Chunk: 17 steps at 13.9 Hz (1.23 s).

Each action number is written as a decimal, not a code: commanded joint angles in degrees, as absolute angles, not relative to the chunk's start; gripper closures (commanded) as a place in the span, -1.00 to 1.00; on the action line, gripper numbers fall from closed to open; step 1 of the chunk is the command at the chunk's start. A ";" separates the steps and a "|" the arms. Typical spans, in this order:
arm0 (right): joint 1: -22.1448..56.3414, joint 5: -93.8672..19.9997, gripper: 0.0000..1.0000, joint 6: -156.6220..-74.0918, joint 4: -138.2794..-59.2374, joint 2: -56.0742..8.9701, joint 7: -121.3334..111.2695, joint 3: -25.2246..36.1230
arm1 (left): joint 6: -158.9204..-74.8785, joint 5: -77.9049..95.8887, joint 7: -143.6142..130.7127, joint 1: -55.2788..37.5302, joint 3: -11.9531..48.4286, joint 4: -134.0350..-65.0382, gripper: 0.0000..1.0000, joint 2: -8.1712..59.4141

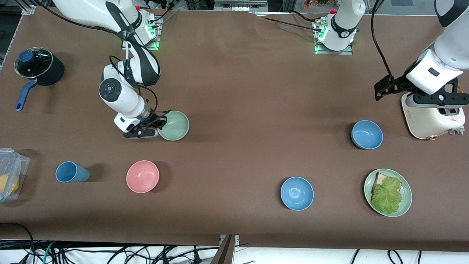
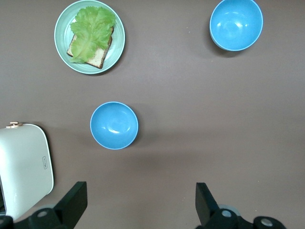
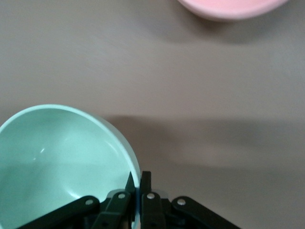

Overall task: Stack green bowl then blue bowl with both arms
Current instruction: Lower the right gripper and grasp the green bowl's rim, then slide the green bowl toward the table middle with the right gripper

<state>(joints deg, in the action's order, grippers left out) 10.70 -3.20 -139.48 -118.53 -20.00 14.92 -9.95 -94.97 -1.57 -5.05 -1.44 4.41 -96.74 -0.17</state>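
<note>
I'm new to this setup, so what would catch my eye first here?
The right end effector pinches the rim of the green bowl, which sits farther from the front camera than the pink bowl. The left end effector hangs open above the toaster, near two blue bowls.

The clear container (image 1: 9, 172) is running off the front view's edge. In the right wrist view, the pink bowl (image 3: 233, 7) is being cropped to a sliver, and the right tool (image 3: 137, 188) is covering part of the green bowl's (image 3: 57, 162) rim.
</note>
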 commanded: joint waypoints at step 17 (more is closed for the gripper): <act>37.62 -0.79 -0.99 -137.11 -74.27 -50.90 46.49 -5.54 | -93.96 -2.02 -5.27 -1.32 4.66 -95.80 -1.00 -0.18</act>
<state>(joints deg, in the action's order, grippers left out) 37.87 -1.38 -137.57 -75.59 -51.87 45.81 -5.67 -94.97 -1.57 -5.06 -1.46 4.47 -96.68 -0.17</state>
